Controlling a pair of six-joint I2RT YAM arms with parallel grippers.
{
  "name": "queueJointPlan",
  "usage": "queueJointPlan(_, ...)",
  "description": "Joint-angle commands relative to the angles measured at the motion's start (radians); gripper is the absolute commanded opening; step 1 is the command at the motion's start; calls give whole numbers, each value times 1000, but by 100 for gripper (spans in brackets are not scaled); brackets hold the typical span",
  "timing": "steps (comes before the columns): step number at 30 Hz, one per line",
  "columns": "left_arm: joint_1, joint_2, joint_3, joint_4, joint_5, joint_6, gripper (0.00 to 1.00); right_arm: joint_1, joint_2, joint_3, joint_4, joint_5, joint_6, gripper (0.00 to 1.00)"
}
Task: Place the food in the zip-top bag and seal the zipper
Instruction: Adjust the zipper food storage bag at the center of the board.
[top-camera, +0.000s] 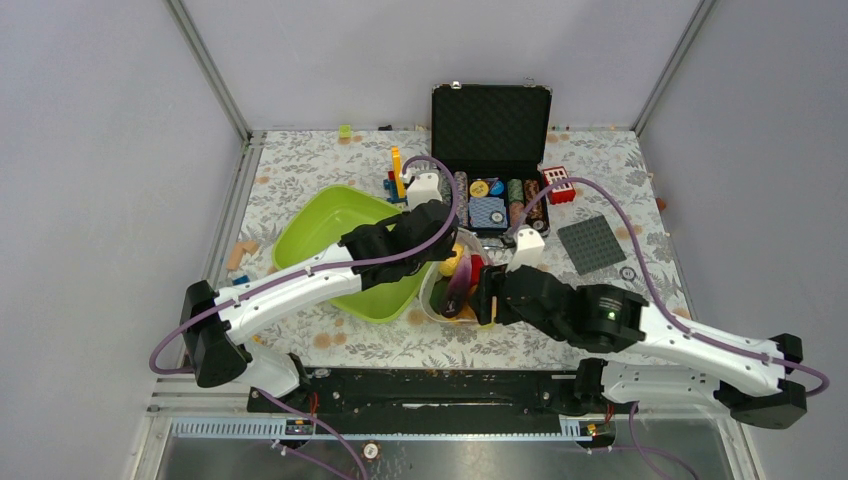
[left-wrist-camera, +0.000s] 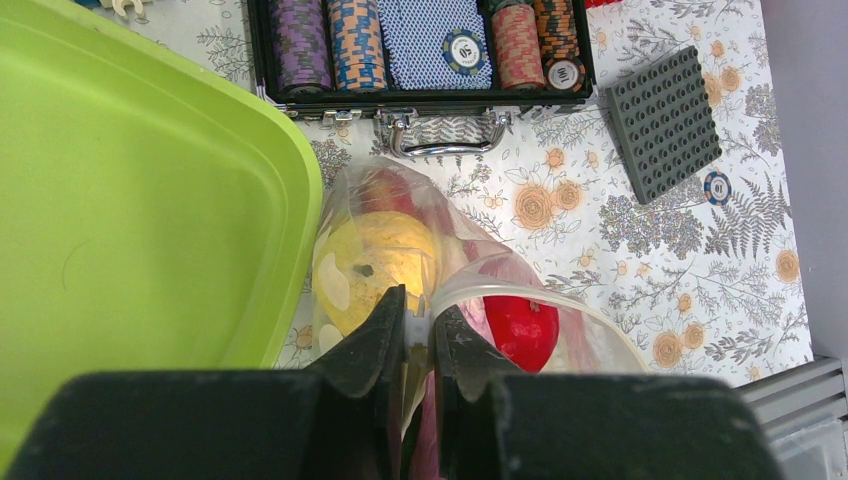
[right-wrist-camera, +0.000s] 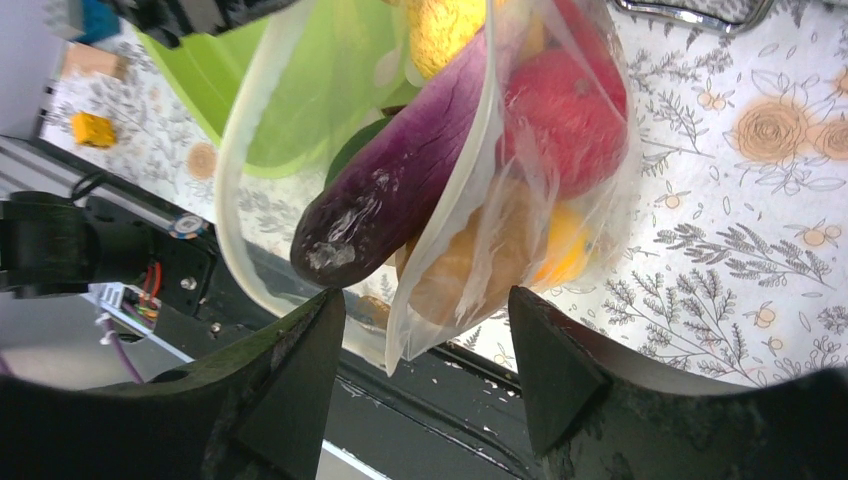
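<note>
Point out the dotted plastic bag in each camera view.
Top external: centre, plastic bag just right of the green tray.
Left wrist: lower middle, right of the tray, rim pinched in the left gripper.
Right wrist: upper middle, mouth open, tray behind.
Shared landmark: the green tray.

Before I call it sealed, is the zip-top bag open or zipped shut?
Open: on the zip-top bag the rims stand apart, the purple eggplant lying between them.

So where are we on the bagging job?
Done: a yellow fruit, a red fruit and an eggplant are in the bag. In hand: the left gripper pinches the bag's rim, and the right gripper is open around the mouth. Left: the eggplant's tip sits at the open mouth, and the zipper is not yet sealed.
</note>
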Motion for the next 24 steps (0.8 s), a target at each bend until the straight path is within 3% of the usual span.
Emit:
queueJointPlan(1, 2, -16, 23, 47, -49, -24, 0, 13, 47, 4, -7, 27, 64, 67)
queueJointPlan(11, 2, -23, 22, 42, -109, -19, 0, 13, 30, -115, -176, 54, 259, 44)
queueJointPlan(14, 2, -25, 27, 14, -135, -23, 0, 13, -3, -114, -239, 85, 294, 24)
queueJointPlan(16, 2, -33, 28, 1, -147, -20, 0, 13, -35, -88, -300, 138, 308, 2)
queueJointPlan(21, 2, -85, 23, -42, -145, 29, 0, 8, -95, 115, -507, 344, 267, 0)
queueJointPlan(24, 0, -132, 19, -92, -110, 51, 0, -31, -113, 205, -540, 404, 189, 0)
